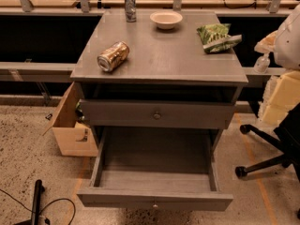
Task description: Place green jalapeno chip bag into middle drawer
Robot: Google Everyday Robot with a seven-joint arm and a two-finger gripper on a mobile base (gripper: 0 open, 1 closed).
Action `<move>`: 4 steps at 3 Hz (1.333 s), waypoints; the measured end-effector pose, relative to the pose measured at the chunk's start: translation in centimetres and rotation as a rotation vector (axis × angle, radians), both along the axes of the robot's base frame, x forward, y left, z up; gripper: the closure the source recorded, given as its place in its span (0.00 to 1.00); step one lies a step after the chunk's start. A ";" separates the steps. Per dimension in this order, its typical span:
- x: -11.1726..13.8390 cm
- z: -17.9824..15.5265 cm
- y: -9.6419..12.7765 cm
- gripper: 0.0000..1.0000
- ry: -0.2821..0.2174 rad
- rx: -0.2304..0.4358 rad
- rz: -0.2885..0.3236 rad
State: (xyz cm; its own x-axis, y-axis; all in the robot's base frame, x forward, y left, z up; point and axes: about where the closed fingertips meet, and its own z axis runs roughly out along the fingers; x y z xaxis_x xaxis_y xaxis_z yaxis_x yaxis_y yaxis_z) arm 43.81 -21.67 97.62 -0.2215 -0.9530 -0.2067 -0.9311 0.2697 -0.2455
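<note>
The green jalapeno chip bag [216,36] lies on the right side of the grey cabinet top [164,60], crinkled, with white patches. The middle drawer [154,200] is pulled out wide below. Its flat grey floor is bare, and a small knob sits on its slim front panel. Above it a taller drawer front [157,114] with a round knob is shut. My gripper is partly in view. Its white rounded shape [288,34] shows at the right edge.
A gold-brown dented can [113,56] lies on its side on the top's left. A white bowl [166,18] and an upright silver can [130,6] stand at the back. A cardboard box [70,125] is left of the cabinet and an office chair base [267,163] is to the right.
</note>
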 end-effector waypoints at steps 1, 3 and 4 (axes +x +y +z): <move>0.0 0.0 0.0 0.00 0.000 0.000 0.000; 3.6 -0.4 -2.2 0.00 -0.081 0.114 -0.082; 8.1 -1.2 -5.0 0.00 -0.181 0.232 -0.147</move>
State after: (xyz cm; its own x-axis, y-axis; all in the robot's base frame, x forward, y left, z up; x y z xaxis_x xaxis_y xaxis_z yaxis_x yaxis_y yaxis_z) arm 51.87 -26.63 96.46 -0.2933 -0.8365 -0.4628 -0.8248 0.4662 -0.3199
